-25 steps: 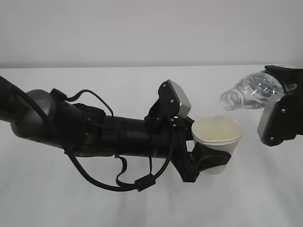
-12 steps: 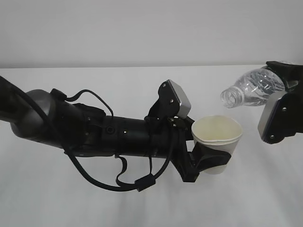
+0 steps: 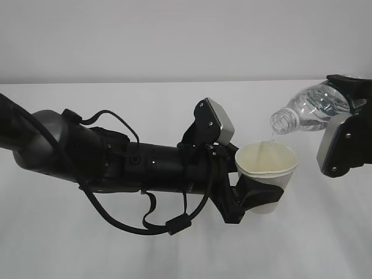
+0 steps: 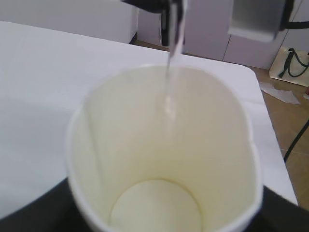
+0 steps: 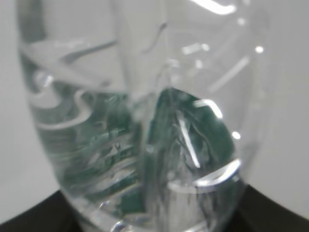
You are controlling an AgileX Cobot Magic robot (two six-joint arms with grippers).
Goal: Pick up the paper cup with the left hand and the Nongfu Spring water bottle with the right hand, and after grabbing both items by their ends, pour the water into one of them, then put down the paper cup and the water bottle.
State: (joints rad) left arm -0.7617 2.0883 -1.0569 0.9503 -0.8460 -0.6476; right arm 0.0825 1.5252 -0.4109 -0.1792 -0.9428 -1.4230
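Note:
My left gripper (image 3: 256, 196) is shut on the lower half of the white paper cup (image 3: 268, 164) and holds it upright above the table. The left wrist view looks down into the cup's cream inside (image 4: 164, 145), with dark fingers (image 4: 29, 215) at its sides. My right gripper (image 3: 346, 103) is shut on the base end of the clear Nongfu Spring water bottle (image 3: 308, 110). The bottle is tipped, its open neck down and left over the cup's rim. A thin stream of water (image 3: 269, 138) falls from the neck into the cup (image 4: 170, 67). The bottle's ribbed body and green label (image 5: 145, 135) fill the right wrist view.
The white table (image 3: 174, 250) lies under both arms, with a pale wall behind it. My long black left arm (image 3: 116, 160) with looped cables stretches across the left and middle. The table's far right edge and brown floor (image 4: 285, 121) show in the left wrist view.
The bottle has tipped slightly further toward the cup, and a thin stream of water now runs from its neck into the cup. The left arm and the cup have not moved.

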